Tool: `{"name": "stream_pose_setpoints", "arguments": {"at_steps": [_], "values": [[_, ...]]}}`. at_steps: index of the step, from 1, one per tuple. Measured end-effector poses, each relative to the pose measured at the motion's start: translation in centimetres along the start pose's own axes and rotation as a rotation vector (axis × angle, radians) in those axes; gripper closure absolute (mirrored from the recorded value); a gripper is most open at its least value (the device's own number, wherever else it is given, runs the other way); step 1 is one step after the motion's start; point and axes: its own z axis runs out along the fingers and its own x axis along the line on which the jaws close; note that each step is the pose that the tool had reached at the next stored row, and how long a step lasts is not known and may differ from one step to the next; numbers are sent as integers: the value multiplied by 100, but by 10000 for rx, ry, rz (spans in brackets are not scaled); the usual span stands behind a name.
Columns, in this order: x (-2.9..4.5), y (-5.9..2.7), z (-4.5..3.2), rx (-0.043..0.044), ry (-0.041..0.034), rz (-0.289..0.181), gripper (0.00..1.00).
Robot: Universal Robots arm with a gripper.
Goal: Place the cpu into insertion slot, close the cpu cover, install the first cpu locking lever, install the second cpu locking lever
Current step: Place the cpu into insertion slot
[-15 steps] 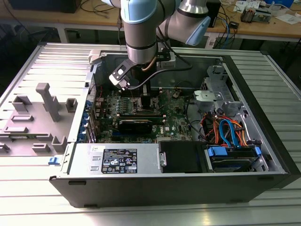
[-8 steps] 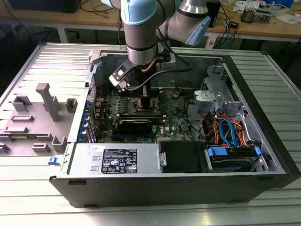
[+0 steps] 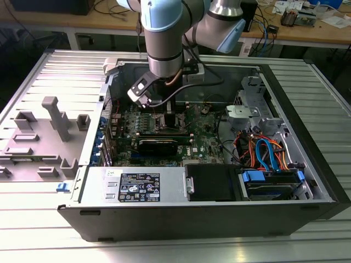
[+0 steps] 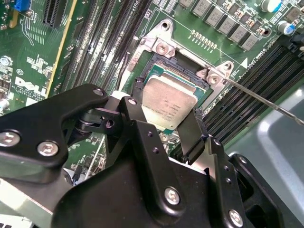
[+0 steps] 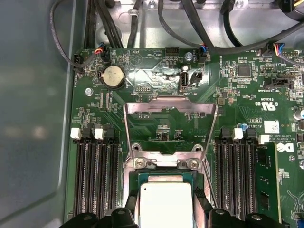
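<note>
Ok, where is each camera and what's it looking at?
Exterior view: off the arm, looks down into the open computer case; arm shows.
First wrist view: rides the arm, faces the green board and open cpu cover; claw tips show.
Second wrist view: rides the arm, behind the claw, facing the insertion slot.
Shared: both wrist views show the claw gripping the cpu.

Cpu [image 4: 168, 105] edges partly behind the jaws

Blk end effector [image 4: 164, 116], lt-blue arm [image 3: 162, 24]
</note>
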Motion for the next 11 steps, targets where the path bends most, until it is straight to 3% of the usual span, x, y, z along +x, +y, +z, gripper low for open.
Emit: {"name": "stream_pose_setpoints", "arguments": {"at_steps": [11], "values": [[-2,-12,36,2,-3,-2,46]]}}
